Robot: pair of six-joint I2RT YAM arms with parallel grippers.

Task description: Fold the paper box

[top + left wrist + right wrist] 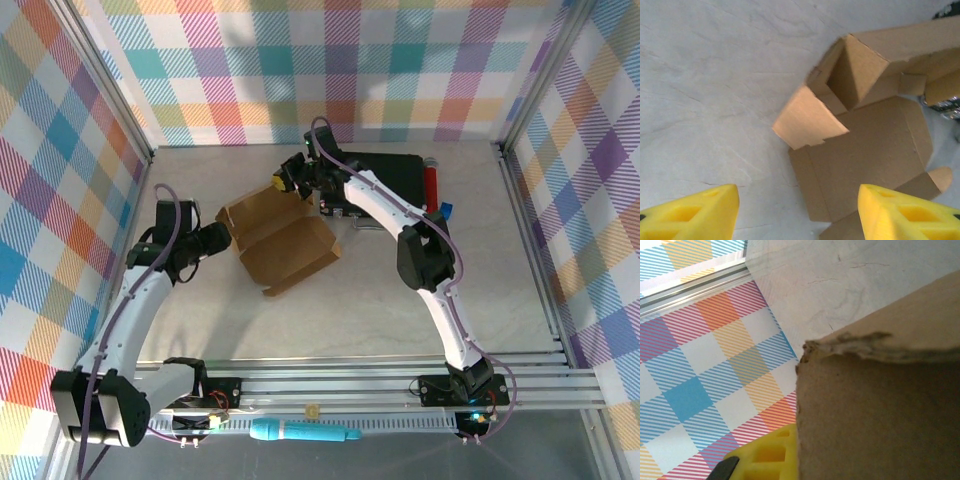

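The paper box (280, 240) lies left of the middle of the worktop (350, 310), just left of a black case (395, 175). It is only partly formed: the base panel lies flat, a wall and corner pocket stand up at its far left end, and loose flaps splay at the near edge.

The right gripper (287, 182) reaches over the far edge of the box; its wrist view has a torn-edged cardboard flap pressed right against one yellow finger (770, 457), and the jaws are closed, so I judge it to be pinching that upright flap and bracing it. The left gripper (799, 210) hangs just left of the box with its fingers spread well apart and nothing between them; they point toward the flat panel and the small side flap standing beside the pocket.

The step in hand looks like raising and tucking the left-hand side. The next move probably calls for the left gripper to come in low, catch or push that side flap, and turn it upright into the pocket while the right grip holds firm; the thin board may buckle or slide if pushed off-centre.

No brand, label or printing can be read on the cardboard; the black case is too small to tell.
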